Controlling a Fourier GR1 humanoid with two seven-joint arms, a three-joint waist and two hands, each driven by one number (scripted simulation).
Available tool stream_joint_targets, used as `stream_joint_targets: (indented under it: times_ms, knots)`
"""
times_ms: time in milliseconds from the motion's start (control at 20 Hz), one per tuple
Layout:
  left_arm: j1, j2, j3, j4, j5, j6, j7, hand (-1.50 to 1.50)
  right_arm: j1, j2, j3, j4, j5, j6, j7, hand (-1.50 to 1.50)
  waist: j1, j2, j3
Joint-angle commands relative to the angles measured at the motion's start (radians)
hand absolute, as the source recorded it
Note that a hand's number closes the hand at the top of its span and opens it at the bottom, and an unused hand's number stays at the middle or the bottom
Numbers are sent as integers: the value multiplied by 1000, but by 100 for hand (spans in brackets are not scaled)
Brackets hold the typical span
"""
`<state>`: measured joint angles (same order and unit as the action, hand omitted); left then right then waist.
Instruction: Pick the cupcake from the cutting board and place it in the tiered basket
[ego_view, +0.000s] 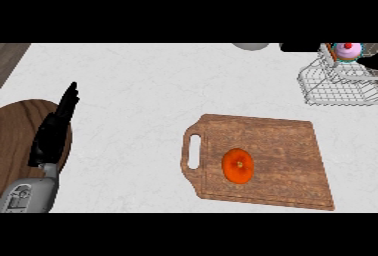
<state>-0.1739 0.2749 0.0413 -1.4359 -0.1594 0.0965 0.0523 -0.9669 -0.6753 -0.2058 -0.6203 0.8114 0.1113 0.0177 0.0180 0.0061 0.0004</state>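
The cupcake (347, 50) already sits in the tiered basket (336, 90) at the far right, off the cutting board (284, 150) (an orange item (238, 165) lies there). The left hand (55, 127) rests at the left, fingers straight. The placing looks done; only the right hand's withdrawal seems left.

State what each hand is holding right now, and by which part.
Nothing is held. The left hand rests open at the view's left, fingers straight. The right hand's fingertips show at the far right edge. The cupcake already sits in the tiered basket.
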Motion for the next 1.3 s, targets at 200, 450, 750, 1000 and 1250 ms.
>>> stream_joint_targets:
  times_ms: [200, 450, 750, 1000, 1250]
  knots:
    - [-4, 4, 27, 44, 8, -21, -38, 0, -11, 11, -118, 98, -99, -69, -77, -150, -4, 0, 0]
    - [19, -2, 29, 0, 15, -30, -14, 0, -15, -24, -194, 69, -170, -116, -124, -150, -3, -1, 0]
    - [-1, -3, 19, -28, -13, -23, 39, 0, -4, -95, -254, 16, -226, -110, -68, -150, -12, -5, 0]
    - [8, -21, 17, -36, -19, -10, 33, 0, -33, -185, -314, 26, -292, 17, 103, -150, -16, -7, -1]
    - [68, -4, 49, -44, 4, -30, -13, 0, 174, -361, -419, 57, -396, 210, -48, -150, -29, -8, 0]
